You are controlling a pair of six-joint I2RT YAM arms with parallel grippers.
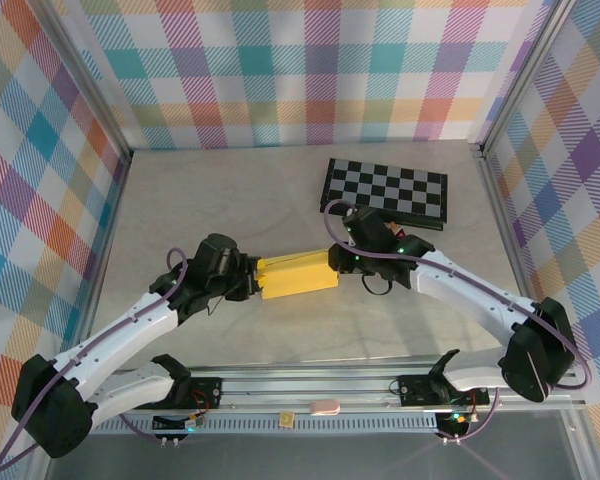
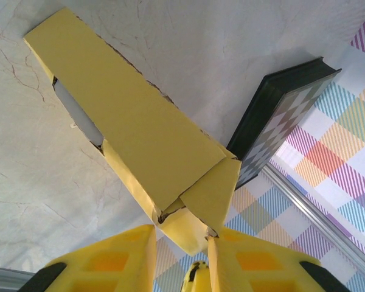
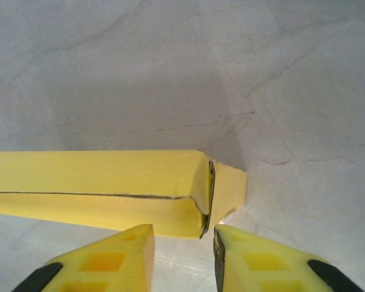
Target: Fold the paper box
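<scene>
Plaid walls (image 1: 310, 70) in many colours enclosed a pale, marbled table (image 1: 230, 200) on the left, far and right sides. From a metal rail (image 1: 310, 385) at the near edge, two white and black arms reached inward toward the middle of the table, the left arm (image 1: 130, 330) from the near left and the right arm (image 1: 470, 290) from the near right. A black-and-white checkered board (image 1: 385, 188) lay flat at the far right, apart from everything else. The paper box (image 1: 298, 276), mustard yellow and folded into a long, shallow shape, lay near the table's centre between the two claws, its length running left to right. The left gripper (image 1: 248, 280) met the box's left end. In the left wrist view its yellow fingers (image 2: 261, 261) stood only narrowly apart, and a folded corner flap (image 2: 198, 228) of the box filled the gap and appeared pinched between them. The right gripper (image 1: 338, 262) sat at the box's right end. In the right wrist view its fingers (image 3: 255, 261) were parted, holding nothing, with the box's end corner (image 3: 225, 182) just ahead of the gap.
</scene>
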